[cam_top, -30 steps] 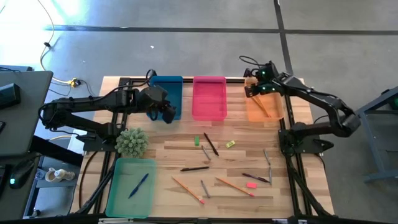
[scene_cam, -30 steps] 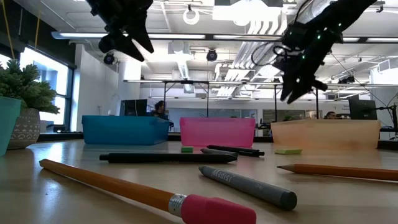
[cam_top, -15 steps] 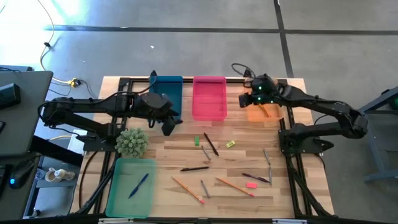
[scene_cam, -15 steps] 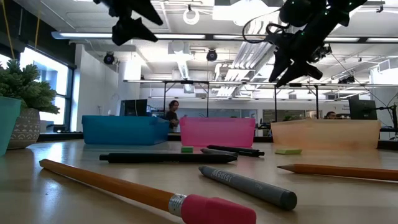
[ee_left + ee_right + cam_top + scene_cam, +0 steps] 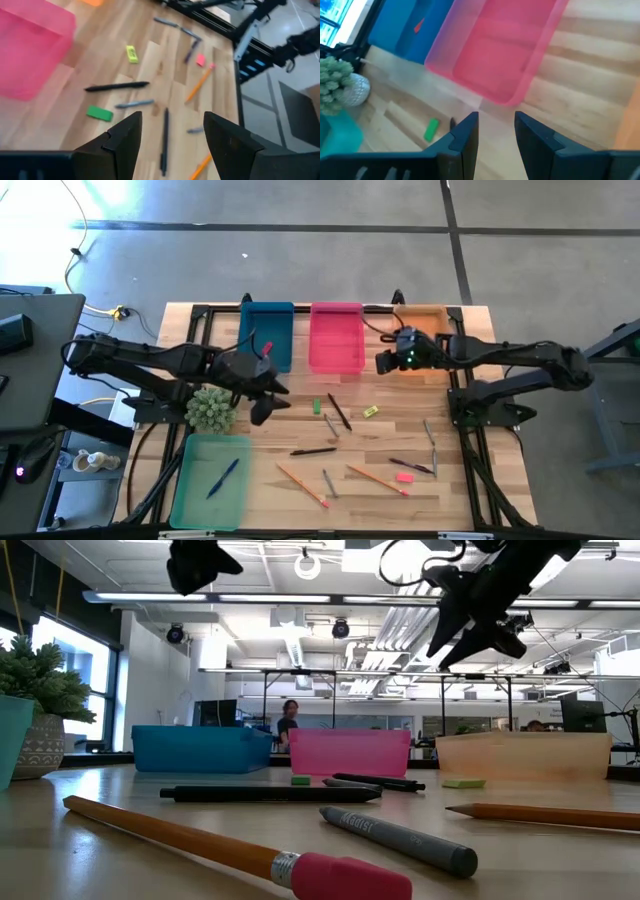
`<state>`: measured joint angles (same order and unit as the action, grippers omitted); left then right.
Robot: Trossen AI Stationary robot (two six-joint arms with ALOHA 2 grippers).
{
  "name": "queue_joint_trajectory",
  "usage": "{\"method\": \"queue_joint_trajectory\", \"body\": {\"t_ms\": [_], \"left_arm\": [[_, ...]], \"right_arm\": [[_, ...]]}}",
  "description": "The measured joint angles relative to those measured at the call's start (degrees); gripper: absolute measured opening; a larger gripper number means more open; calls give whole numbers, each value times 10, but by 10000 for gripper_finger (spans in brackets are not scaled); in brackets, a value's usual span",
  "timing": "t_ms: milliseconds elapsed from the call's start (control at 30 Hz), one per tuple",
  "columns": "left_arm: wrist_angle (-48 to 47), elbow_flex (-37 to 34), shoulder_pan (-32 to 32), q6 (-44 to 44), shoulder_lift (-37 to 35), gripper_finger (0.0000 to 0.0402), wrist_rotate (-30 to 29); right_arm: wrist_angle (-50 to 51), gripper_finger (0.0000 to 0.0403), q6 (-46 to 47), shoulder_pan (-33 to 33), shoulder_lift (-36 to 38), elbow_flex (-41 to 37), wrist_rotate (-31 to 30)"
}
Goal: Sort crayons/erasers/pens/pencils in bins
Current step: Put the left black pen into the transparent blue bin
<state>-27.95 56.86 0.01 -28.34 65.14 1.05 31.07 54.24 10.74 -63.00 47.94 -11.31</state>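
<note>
Since a second ago both arms have swung in from the bins toward the middle of the table: the left end effector (image 5: 262,408) has left the blue bin (image 5: 267,334) and now hangs over bare wood beside the plant (image 5: 211,409), and the right end effector (image 5: 384,363) has drawn off the orange bin (image 5: 424,345) to the gap between it and the pink bin (image 5: 336,337).

The left fingers (image 5: 123,141) stand wide apart with nothing between them. The right fingers (image 5: 465,131) are parted by a narrow gap, also with nothing in it. In the low view both end effectors hang well above the table (image 5: 400,505).

A small red eraser (image 5: 267,347) lies in the blue bin, a pencil (image 5: 425,352) in the orange one, and a blue pen (image 5: 222,478) in the green bin (image 5: 211,481) at the near left. The pink bin looks bare inside.

Loose on the wood: a green eraser (image 5: 316,406), a yellow-green one (image 5: 370,412), a pink one (image 5: 404,477), black pens (image 5: 338,411) and (image 5: 313,450), a dark pen (image 5: 411,466), grey crayons (image 5: 331,425), (image 5: 329,483) and (image 5: 431,438), and two pencils (image 5: 301,485) and (image 5: 377,479)
</note>
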Motion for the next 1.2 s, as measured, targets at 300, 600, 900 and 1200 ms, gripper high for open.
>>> {"method": "queue_joint_trajectory", "body": {"t_ms": [300, 600, 900, 1200], "left_arm": [[1, 0, -45, -31, 0, 200, -11], [-27, 51, -61, -30, 21, 200, -56], [-94, 102, -67, -5, 114, 200, -87], [-125, 103, -98, -48, 208, 200, -123]], "right_arm": [[0, 119, 45, -70, 0, 0, -38], [6, 119, 33, -86, 0, 0, -48], [54, 119, 8, -85, 0, 0, -31], [108, 119, 8, -85, 0, 0, -31]]}}
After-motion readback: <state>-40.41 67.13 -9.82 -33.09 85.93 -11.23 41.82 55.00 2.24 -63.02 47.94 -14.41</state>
